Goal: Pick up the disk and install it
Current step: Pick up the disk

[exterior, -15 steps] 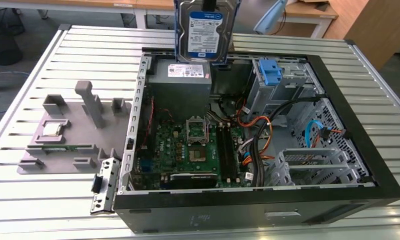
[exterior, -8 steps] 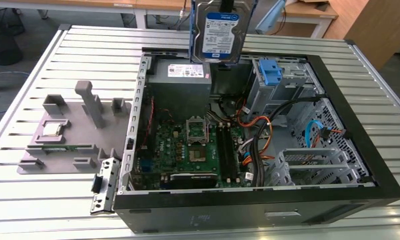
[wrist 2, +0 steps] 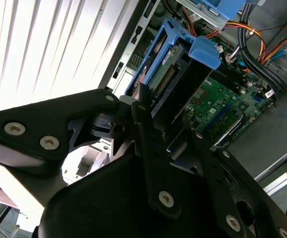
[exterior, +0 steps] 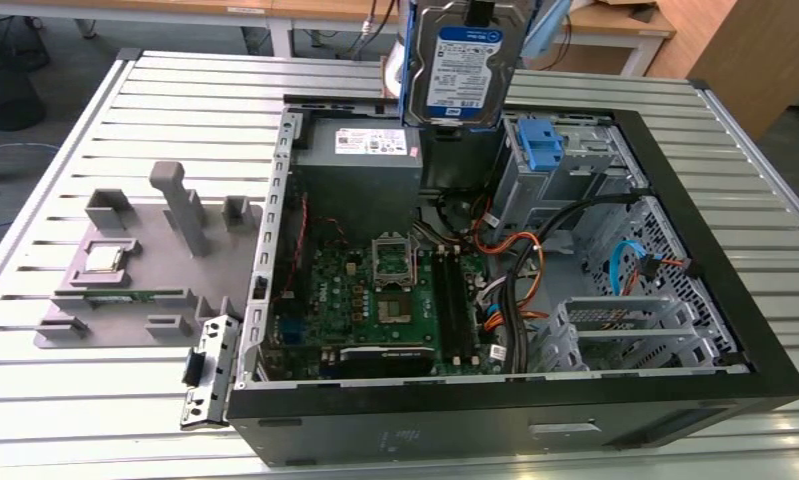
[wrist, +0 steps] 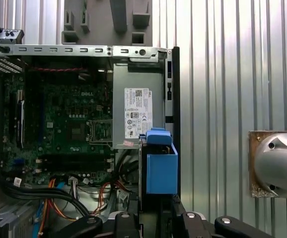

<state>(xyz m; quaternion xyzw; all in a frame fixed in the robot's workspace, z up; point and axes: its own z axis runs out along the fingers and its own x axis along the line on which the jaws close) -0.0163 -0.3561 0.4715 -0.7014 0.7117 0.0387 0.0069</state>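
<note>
Far left of the exterior view, on slatted table (exterior: 52, 400) — grey fixture (exterior: 146, 255) w/ small chip (exterior: 103, 260). Centre: open PC case (exterior: 506, 415), motherboard (exterior: 372, 290) exposed. Above far edge — disk (exterior: 463, 65) upright, clamped btwn gripper (wrist 2: 166, 119) jaws. Further right, blue bracket (exterior: 543, 150) in drive cage.

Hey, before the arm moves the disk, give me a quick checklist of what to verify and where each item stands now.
1. Disk clamped in the tool: ok.
2. Blue carrier frame on the disk: ok.
3. Disk held upright above the computer case, touching nothing: ok.
4. Case side open, inside exposed: ok.
5. Free slot in the drive cage: cannot tell; a blue bracket sits there.
6. Cables out of the way: cannot tell; they bunch beside the cage.
</note>
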